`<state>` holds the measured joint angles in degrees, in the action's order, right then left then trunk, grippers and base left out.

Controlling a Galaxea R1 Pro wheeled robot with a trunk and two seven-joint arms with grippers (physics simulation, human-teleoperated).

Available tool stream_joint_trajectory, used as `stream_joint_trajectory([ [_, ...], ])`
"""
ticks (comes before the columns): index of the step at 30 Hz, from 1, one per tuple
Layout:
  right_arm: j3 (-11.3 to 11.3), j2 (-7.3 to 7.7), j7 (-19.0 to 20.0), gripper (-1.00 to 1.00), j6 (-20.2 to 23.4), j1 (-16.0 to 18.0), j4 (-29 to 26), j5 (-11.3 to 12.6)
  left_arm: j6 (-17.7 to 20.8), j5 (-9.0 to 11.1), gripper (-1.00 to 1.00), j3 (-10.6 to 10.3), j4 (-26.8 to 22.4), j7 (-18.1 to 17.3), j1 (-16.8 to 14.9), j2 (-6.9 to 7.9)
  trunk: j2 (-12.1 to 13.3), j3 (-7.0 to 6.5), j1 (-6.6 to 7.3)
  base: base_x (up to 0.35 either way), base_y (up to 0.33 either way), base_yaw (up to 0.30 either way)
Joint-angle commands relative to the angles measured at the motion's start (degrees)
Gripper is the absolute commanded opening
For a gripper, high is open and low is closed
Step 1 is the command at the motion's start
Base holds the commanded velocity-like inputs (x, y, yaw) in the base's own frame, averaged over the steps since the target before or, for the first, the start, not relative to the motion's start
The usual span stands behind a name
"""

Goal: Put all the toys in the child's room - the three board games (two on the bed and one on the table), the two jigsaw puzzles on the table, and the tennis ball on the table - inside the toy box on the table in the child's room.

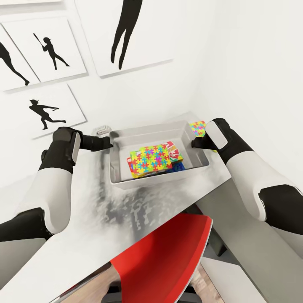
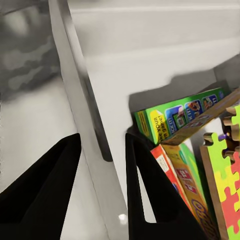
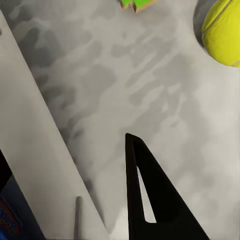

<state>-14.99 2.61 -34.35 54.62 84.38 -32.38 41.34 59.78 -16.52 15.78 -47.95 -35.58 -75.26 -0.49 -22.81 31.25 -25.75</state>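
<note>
**Right wrist camera: finger beside the bin wall, ball on the table**

One black finger [image 3: 150, 200] of the right gripper rises from 6 o'clock over the mottled grey table top [image 3: 130, 85]. The toy box's pale grey wall [image 3: 40, 150] runs diagonally from 10 o'clock down toward 6 o'clock, just beside that finger. A yellow-green tennis ball [image 3: 222, 32] sits at 2 o'clock, partly cropped. At 12 o'clock a green-edged jigsaw puzzle corner [image 3: 136, 4] pokes in.
</note>
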Motion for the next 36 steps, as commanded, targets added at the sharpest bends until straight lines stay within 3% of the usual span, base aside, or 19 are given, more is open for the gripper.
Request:
stream_joint_trajectory([
  [1, -0.48, 0.11, -0.55, -1.0, 0.4, 0.07, -0.05, -0.29, 0.22, -0.7, -1.0, 0.2, -0.04, -0.46, -0.06, -0.04, -0.1, 0.06, -0.03, 0.0, 0.0, 0.0],
  [36, -0.48, 0.03, -0.55, -1.0, 0.4, -0.06, -0.05, -0.29, 0.22, -0.7, -1.0, 0.21, -0.04, -0.48, -0.06, -0.04, -0.1, -1.32, -0.03, -0.004, 0.001, 0.0],
])
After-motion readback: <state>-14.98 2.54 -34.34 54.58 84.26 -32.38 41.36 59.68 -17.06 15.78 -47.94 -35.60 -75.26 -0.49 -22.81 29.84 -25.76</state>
